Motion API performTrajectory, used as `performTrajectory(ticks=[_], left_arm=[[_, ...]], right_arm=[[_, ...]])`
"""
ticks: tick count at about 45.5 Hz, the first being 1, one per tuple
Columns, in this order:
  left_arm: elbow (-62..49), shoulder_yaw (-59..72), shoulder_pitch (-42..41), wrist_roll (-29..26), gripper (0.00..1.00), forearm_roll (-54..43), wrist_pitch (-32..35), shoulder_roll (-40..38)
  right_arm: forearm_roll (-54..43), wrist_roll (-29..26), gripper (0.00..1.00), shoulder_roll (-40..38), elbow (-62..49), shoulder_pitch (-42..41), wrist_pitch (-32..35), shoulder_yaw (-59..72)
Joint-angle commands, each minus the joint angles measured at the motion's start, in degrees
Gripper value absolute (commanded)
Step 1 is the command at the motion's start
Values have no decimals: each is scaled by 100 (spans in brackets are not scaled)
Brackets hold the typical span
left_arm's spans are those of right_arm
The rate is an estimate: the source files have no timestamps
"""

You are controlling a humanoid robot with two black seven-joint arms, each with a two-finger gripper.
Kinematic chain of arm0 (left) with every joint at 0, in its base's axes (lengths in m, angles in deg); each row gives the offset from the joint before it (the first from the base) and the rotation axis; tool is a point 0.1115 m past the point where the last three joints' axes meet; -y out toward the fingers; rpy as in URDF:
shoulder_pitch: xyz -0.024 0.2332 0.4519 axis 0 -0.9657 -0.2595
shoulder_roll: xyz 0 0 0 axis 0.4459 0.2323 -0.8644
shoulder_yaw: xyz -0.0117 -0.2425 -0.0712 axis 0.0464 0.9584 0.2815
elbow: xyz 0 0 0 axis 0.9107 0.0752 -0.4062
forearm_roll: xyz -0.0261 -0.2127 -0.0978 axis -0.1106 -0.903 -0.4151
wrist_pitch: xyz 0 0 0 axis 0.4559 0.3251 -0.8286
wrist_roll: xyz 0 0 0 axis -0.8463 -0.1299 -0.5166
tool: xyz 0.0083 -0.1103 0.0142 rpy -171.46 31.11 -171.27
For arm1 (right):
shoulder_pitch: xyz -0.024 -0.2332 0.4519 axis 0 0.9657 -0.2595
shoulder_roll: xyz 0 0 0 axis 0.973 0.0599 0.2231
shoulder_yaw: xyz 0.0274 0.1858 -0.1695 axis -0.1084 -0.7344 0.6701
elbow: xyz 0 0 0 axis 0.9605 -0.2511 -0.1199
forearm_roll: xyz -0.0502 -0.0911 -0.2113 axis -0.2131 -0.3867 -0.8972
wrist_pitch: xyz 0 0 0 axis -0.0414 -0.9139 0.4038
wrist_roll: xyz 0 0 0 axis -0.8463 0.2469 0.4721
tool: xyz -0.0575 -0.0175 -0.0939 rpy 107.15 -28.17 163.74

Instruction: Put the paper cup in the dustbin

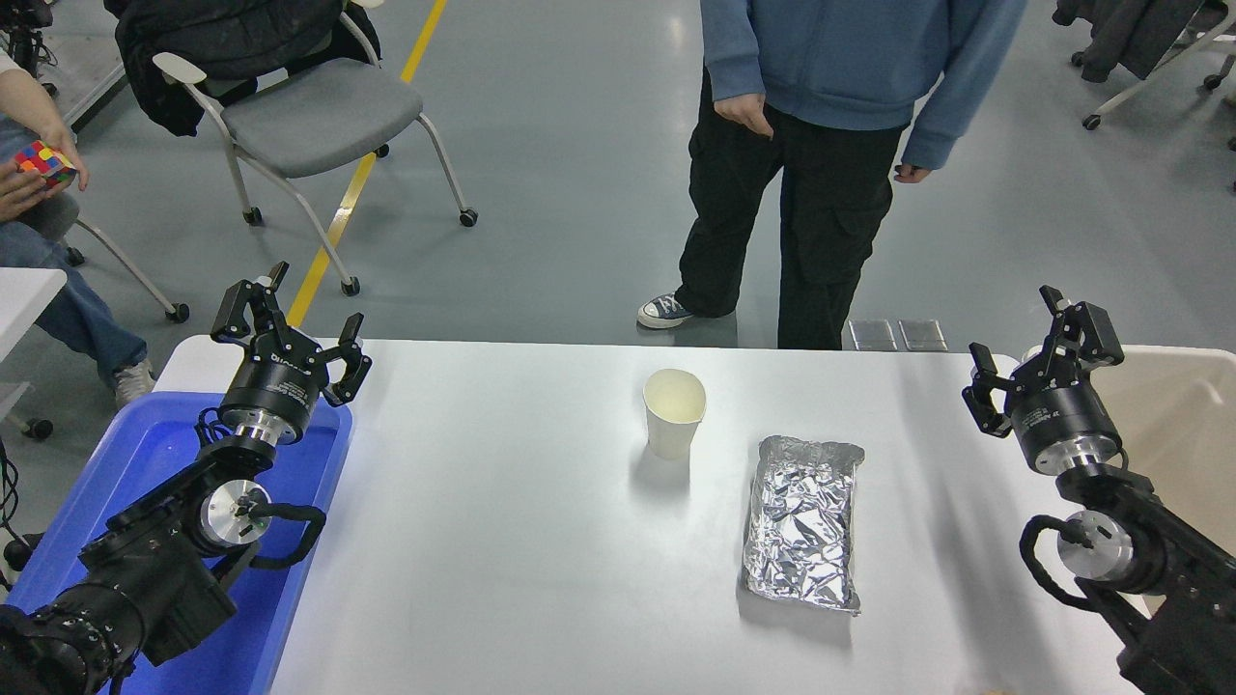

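Note:
The paper cup [674,412], white with a cream inside, stands upright near the middle of the white table [483,541]. The beige dustbin [1173,425] sits off the table's right edge, partly hidden behind the right arm. My right gripper [1041,352] is open and empty, raised at the table's right edge in front of the dustbin, well to the right of the cup. My left gripper [290,323] is open and empty, parked at the lower left over the blue bin.
A crinkled silver foil pouch [803,521] lies on the table just right of the cup. A bright blue bin [164,454] sits at the table's left. A person in a blue hoodie [830,58] stands at the far side. A grey chair [309,116] stands behind.

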Motion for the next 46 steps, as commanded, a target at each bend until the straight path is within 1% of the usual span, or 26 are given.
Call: performTrajectory(ticks=[1, 22, 40, 46], left_arm=[[0, 7, 0, 0, 100, 0, 0, 0], [0, -1, 0, 0, 100, 0, 0, 0], [0, -1, 0, 0, 100, 0, 0, 0], [0, -1, 0, 0, 100, 0, 0, 0]], right_arm=[[0, 0, 100, 0, 3, -7, -1, -8], [0, 0, 100, -27, -32, -51, 17, 1], [18, 18, 100, -53, 179, 2, 105, -8], [18, 211, 100, -53, 161, -16, 113, -17]])
